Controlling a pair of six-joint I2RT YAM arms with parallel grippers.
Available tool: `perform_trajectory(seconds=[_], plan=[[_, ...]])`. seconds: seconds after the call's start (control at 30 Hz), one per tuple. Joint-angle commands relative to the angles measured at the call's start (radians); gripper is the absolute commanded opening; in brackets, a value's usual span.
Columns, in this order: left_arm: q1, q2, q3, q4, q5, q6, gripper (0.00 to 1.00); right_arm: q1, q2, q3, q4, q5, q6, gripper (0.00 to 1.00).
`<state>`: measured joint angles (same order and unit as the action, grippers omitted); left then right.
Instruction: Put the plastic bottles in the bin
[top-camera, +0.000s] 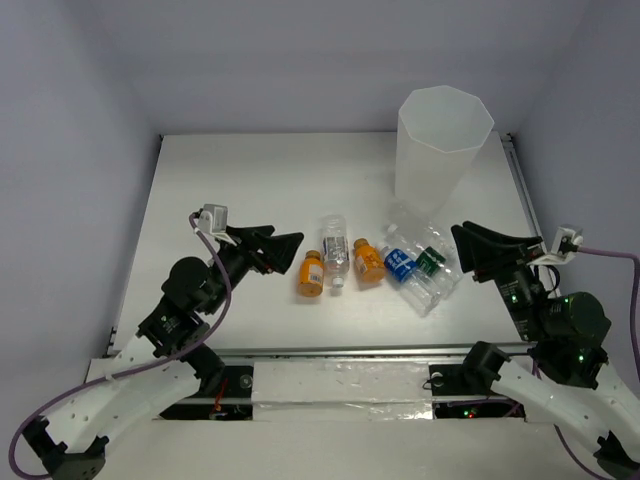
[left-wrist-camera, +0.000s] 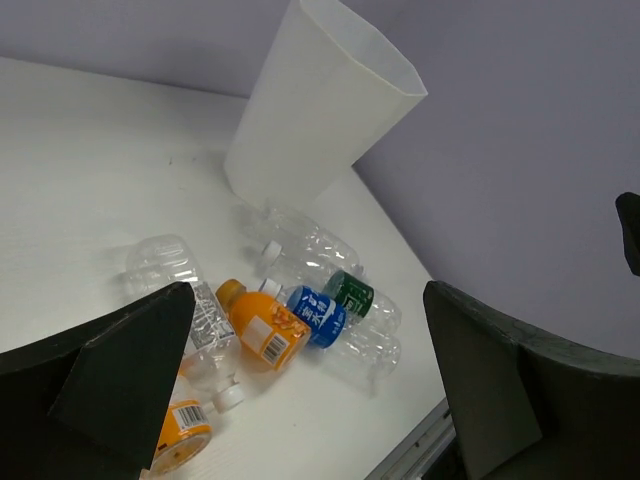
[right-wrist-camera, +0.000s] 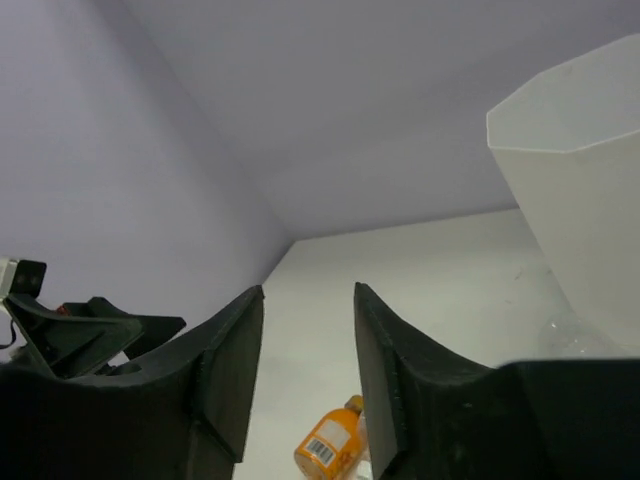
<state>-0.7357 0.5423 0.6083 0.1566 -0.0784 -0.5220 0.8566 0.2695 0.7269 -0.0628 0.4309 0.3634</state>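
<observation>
1. Two grippers, both empty. The left gripper (top-camera: 288, 240) has its fingers wide apart, well away from the bin (top-camera: 440, 170). The right gripper (top-camera: 460, 238) shows a narrower gap, near the bin.
2. Six bottles lie on the table (top-camera: 220, 180), on the near side of the bin: two orange bottles (top-camera: 311, 273) and four clear bottles (top-camera: 336, 252).
3. One bin, with no bottle visible inside. I judge that all six are left to do.

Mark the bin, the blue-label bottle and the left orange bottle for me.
Bin (top-camera: 436, 178): top view, on its side wall.
Blue-label bottle (top-camera: 399, 264): top view, on the label.
Left orange bottle (top-camera: 311, 275): top view, mid-body.
</observation>
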Motion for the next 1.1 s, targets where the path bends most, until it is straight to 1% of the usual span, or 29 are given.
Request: perform_trajectory(seconds=[0.0,0.03,0.07,0.1,0.13,0.17,0.2,0.27,0.33,0.43,0.57,0.6,0.63,0.67,0.7,0.73,0.77,0.8,0.83,0.87,0.9,0.93,0.97,1.0,1.07], plan=[[0.006,0.002,-0.002,0.029,0.002,0.014,0.99,-0.002,0.025,0.02,0.026,-0.008,-0.034,0.45],[0.006,0.01,-0.004,0.023,-0.032,0.007,0.99,-0.002,0.037,0.02,0.032,-0.009,-0.04,0.35],[0.006,0.013,-0.004,0.014,-0.059,-0.009,0.99,-0.002,0.043,0.019,0.038,-0.008,-0.04,0.18],[0.006,0.019,-0.004,0.002,-0.098,-0.074,0.99,-0.002,0.051,0.017,0.043,-0.011,-0.04,0.08],[0.006,0.03,-0.008,0.003,-0.128,-0.088,0.99,-0.002,0.062,0.016,0.052,-0.014,-0.037,0.0],[0.006,0.036,-0.024,0.024,-0.115,-0.073,0.99,-0.002,0.089,0.011,0.054,-0.021,-0.031,0.0],[0.006,0.041,-0.034,0.081,-0.085,-0.046,0.99,-0.002,0.105,0.006,0.088,-0.052,-0.026,0.0],[0.006,0.054,-0.068,0.121,-0.058,-0.044,0.99,-0.002,0.164,-0.004,0.115,-0.089,-0.008,0.0],[0.006,0.082,-0.076,0.136,-0.072,-0.044,0.99,-0.002,0.21,-0.014,0.145,-0.129,0.005,0.0],[0.006,0.132,-0.081,0.124,-0.092,-0.039,0.99,-0.002,0.307,-0.011,0.164,-0.149,0.022,0.0],[0.006,0.205,-0.105,0.147,-0.057,-0.009,0.98,-0.002,0.43,-0.009,0.181,-0.158,0.043,0.0],[0.006,0.215,-0.111,0.153,-0.049,-0.001,0.86,-0.002,0.456,-0.007,0.182,-0.162,0.049,0.0],[0.006,0.232,-0.119,0.164,-0.053,0.002,0.24,-0.002,0.505,-0.011,0.192,-0.164,0.063,0.02],[0.006,0.24,-0.123,0.158,-0.063,-0.001,0.1,-0.002,0.529,-0.011,0.196,-0.169,0.074,0.04],[0.006,0.249,-0.117,0.144,-0.075,0.008,0.09,-0.002,0.556,-0.012,0.201,-0.172,0.081,0.07],[0.006,0.283,-0.11,0.105,-0.098,0.013,0.16,-0.002,0.582,-0.014,0.211,-0.187,0.091,0.1],[0.006,0.304,-0.091,0.083,-0.112,0.016,0.22,-0.002,0.637,-0.011,0.215,-0.196,0.092,0.21],[-0.017,0.329,-0.085,0.066,-0.125,0.023,0.33,-0.002,0.669,-0.004,0.213,-0.202,0.095,0.26],[-0.028,0.384,-0.076,0.029,-0.158,0.025,0.52,-0.002,0.701,0.006,0.204,-0.21,0.098,0.33],[-0.042,0.415,-0.055,0.012,-0.175,0.025,0.59,-0.002,0.762,0.014,0.201,-0.216,0.097,0.47],[-0.068,0.439,-0.05,-0.002,-0.193,0.027,0.64,-0.002,0.792,0.034,0.196,-0.222,0.097,0.51],[-0.077,0.491,-0.042,-0.023,-0.219,0.027,0.72,-0.002,0.818,0.045,0.186,-0.23,0.098,0.55],[-0.088,0.537,-0.033,-0.034,-0.23,0.027,0.79,-0.002,0.861,0.061,0.181,-0.239,0.1,0.61],[-0.088,0.538,-0.03,-0.034,-0.23,0.027,0.79,-0.002,0.876,0.068,0.181,-0.247,0.1,0.63],[-0.088,0.594,-0.019,-0.038,-0.23,0.031,0.83,-0.002,0.899,0.072,0.184,-0.248,0.106,0.69]])
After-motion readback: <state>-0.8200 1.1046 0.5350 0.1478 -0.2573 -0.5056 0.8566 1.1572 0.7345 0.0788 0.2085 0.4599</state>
